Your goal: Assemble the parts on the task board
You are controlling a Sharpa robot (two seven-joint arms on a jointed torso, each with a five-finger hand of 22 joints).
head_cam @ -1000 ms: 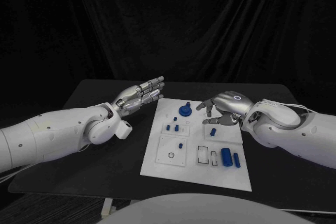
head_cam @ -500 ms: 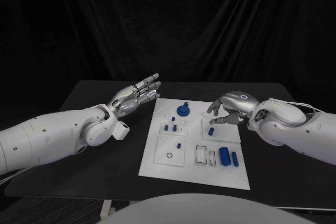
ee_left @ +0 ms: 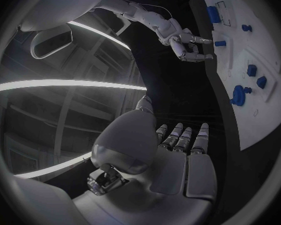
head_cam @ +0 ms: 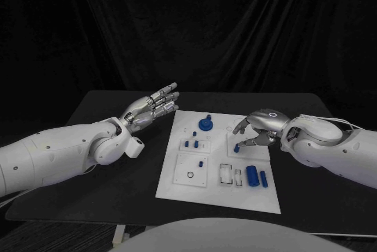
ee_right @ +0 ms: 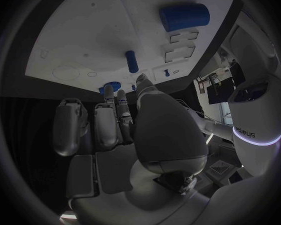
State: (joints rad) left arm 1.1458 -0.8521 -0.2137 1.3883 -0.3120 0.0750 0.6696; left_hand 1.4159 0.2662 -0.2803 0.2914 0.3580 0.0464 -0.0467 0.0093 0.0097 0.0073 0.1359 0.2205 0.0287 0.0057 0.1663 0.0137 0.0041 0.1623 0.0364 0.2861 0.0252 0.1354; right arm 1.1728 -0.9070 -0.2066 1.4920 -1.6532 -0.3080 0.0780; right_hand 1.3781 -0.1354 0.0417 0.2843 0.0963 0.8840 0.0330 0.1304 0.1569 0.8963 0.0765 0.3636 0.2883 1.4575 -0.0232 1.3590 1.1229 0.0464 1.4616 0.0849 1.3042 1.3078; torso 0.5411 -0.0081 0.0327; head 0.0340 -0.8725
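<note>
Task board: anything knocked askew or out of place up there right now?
Nothing stands out. The task board lies flat on the table, its blue parts sit on it, none spilled off. The right robot hand hovers over it, holding nothing.

Small blue parts [head_cam: 253, 175] scattered across white task board [head_cam: 216, 195].

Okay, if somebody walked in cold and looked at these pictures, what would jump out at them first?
Most likely the white rectangular task board in the middle of the black table, dotted with small blue parts, among them a fat blue cylinder near its front right. Next, the silver right hand hanging over the board's right side, fingers pointing down at a small blue peg. The silver left hand is raised with fingers spread, left of the board.
</note>
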